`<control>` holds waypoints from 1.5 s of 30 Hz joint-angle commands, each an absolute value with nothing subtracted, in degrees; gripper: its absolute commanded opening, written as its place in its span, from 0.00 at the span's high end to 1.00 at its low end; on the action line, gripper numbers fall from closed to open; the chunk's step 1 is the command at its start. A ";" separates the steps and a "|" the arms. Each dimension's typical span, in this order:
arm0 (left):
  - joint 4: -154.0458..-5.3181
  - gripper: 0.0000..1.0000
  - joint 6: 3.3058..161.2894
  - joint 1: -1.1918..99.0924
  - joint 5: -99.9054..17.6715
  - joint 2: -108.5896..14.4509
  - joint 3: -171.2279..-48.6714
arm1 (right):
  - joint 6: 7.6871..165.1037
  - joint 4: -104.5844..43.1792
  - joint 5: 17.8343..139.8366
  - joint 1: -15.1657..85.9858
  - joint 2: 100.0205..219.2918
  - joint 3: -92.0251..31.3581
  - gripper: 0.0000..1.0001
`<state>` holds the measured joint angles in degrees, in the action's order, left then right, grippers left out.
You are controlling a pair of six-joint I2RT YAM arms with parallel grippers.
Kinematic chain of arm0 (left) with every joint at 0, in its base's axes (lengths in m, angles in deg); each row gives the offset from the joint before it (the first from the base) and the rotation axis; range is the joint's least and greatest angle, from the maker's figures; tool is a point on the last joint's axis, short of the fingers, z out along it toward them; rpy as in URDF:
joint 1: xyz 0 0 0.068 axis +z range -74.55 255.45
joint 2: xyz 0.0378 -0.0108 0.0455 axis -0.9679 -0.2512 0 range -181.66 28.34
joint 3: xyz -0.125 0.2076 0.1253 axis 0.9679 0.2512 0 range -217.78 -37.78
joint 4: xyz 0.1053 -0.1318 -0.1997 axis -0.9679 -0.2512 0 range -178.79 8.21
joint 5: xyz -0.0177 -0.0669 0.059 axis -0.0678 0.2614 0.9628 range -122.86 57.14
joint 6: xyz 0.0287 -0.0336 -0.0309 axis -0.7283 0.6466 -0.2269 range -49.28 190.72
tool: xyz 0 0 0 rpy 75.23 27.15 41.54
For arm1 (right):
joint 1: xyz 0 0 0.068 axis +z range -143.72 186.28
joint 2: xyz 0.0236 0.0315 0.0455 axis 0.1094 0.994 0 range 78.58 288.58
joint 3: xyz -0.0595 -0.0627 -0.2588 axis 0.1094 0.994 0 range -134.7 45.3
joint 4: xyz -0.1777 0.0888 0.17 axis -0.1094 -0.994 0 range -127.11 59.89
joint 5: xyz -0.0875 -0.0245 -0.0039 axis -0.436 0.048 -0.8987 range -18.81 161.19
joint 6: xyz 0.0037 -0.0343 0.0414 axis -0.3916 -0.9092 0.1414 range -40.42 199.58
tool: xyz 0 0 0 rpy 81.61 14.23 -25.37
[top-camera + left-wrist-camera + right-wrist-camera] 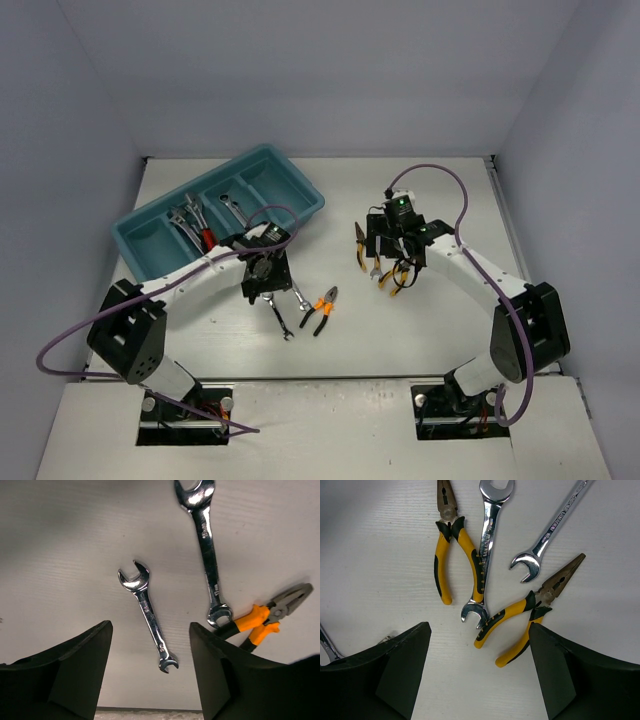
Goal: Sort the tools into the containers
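Note:
The teal tray (300, 178) lies at the back left. One compartment holds several wrenches and a red-handled tool (192, 220); the one beside it holds one silver wrench (232, 200). My left gripper (262, 285) (150, 627) is open and empty above a small silver wrench (147, 615), with a longer wrench (207, 550) and orange-handled pliers (265, 620) (322, 310) beside it. My right gripper (395, 262) (479, 627) is open and empty above yellow-handled pliers (450, 545), two silver wrenches (487, 550) (552, 527) and needle-nose pliers (530, 610).
The tray's two end compartments (150, 242) (270, 180) look empty. Grey walls close in the white table (450, 330) on three sides. A silver tool tip (327, 645) shows at the left edge of the right wrist view.

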<state>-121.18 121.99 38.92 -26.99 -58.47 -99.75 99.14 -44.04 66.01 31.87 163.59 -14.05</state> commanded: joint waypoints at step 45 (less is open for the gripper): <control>-126.34 1.00 124.60 35.81 -20.96 -58.83 -103.52 | 99.97 -41.71 66.08 32.39 160.14 -12.53 0.25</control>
<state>-122.23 127.48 35.75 -25.50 -64.33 -98.10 99.22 -43.19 66.75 31.89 161.82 -11.01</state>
